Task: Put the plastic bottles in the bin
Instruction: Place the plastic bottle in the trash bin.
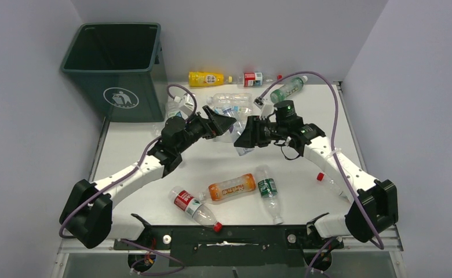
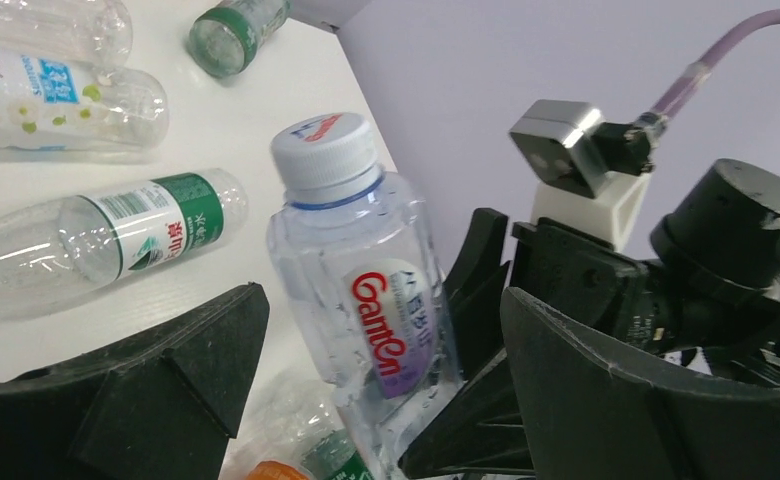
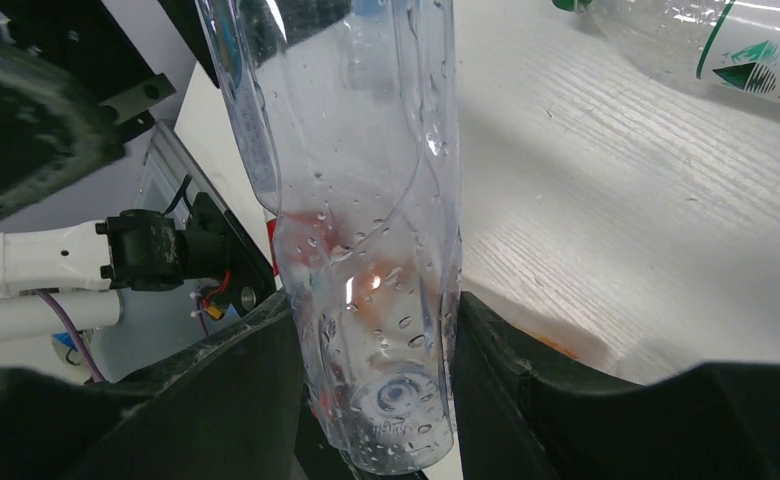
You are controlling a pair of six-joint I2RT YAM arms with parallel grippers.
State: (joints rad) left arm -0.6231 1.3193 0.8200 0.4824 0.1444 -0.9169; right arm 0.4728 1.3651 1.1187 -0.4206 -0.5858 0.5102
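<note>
While the right fingers (image 1: 244, 134) are clenched on the base of a clear Ganten bottle (image 2: 371, 300), holding it above the counter (image 1: 212, 165), the left fingers (image 1: 226, 125) are released. They are spread wide with that bottle's body between them, and no contact shows. White cap on top, droplets inside, bottle tilted a bit.

Counter: white, matte, fine wood grain, with a black rail (image 1: 229, 237) along the near edge at the arm bases. Room: plain pale grey walls (image 1: 241, 29) close in on the left, back and right.

The bin (image 1: 119, 98) is dark green with its top open. It sits beyond and left of the left fingers at the counter's far-left corner, well apart from the held bottle.

Beyond both sets of fingers, clear bottles (image 1: 229, 101) lie on their sides just past the tips. A yellow bottle (image 1: 206, 78) and a red-label bottle (image 1: 252, 78) lie by the back wall. A green bottle (image 1: 287, 88) lies beyond the right fingers.

Nearer than the fingers, an orange bottle (image 1: 231, 187) lies between a green-label bottle (image 1: 267, 190) and a red-capped bottle (image 1: 194, 205), all close together. One more clear bottle (image 1: 328, 184) lies beside the right arm.
</note>
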